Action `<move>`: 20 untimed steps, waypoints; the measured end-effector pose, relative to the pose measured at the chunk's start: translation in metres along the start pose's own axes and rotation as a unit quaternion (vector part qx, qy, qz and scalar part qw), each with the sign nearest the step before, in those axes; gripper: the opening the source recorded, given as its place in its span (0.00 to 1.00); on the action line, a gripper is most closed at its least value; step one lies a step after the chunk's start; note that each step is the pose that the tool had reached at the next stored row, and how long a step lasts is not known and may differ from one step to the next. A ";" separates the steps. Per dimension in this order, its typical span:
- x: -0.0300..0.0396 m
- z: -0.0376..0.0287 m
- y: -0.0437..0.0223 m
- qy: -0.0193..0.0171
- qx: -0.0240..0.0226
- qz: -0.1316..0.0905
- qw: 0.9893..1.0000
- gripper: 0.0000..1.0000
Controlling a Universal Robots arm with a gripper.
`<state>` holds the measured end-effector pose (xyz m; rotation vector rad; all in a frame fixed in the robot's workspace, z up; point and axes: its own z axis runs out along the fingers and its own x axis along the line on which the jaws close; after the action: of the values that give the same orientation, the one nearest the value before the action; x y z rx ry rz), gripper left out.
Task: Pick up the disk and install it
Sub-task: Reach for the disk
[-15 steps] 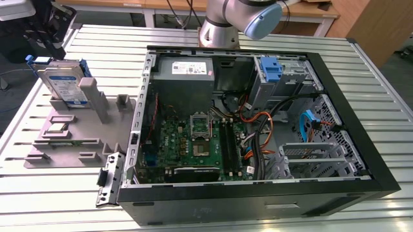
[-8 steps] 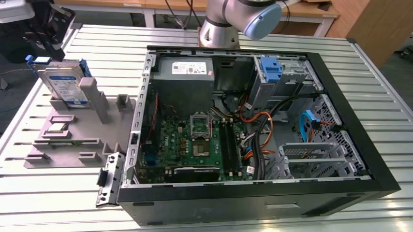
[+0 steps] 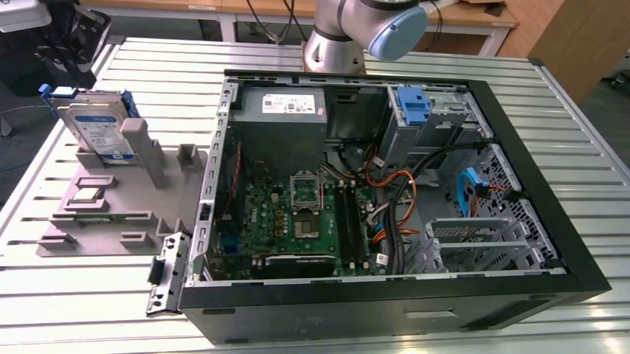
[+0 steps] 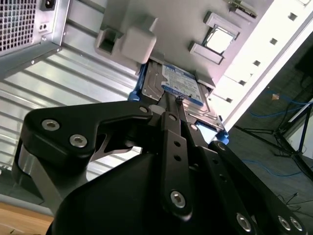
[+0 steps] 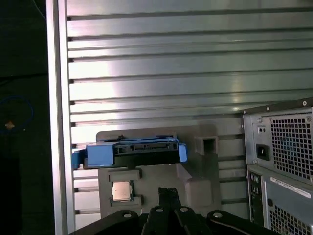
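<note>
Status from the wrist: gripper (image 5: 168,192) has its jaws pressed together with nothing between them. In both wrist views it hangs above the disk (image 5: 132,149), apart from it, no contact.

The disk stands on edge in the grey holder (image 3: 108,221), upper left of the exterior view, with the blue frame round its edges and the label side facing the camera. A chip (image 3: 87,195) sits in a pocket of the same holder, in front of the disk. The holder lies flat on the slatted metal table (image 3: 88,317), just beside the open computer case (image 3: 566,258).

Inside the case: motherboard (image 3: 295,214) at centre, power supply (image 3: 285,107) upper centre, bare blue bracket (image 3: 414,103) upper right, no drive in it as far as I can see. Arm base (image 3: 335,40) is top centre, behind the case.

My read: pick not yet done, disk neither grasped nor lifted. Install not begun. Whole job left: grasp, carry over, seat in the case.
</note>
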<state>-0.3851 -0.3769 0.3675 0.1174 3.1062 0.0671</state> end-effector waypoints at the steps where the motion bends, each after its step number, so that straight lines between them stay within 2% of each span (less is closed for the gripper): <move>1: 0.0024 0.0010 0.0020 0.000 0.000 0.000 1.000 0.11; 13: 0.0283 0.0130 0.0215 0.000 0.000 0.000 1.000 0.11; 16: 0.0311 0.0150 0.0222 0.000 0.000 0.000 1.000 0.11; 20: 0.0315 0.0162 0.0221 0.000 0.001 0.000 1.000 0.11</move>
<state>-0.4143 -0.3518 0.3513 0.1175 3.1065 0.0652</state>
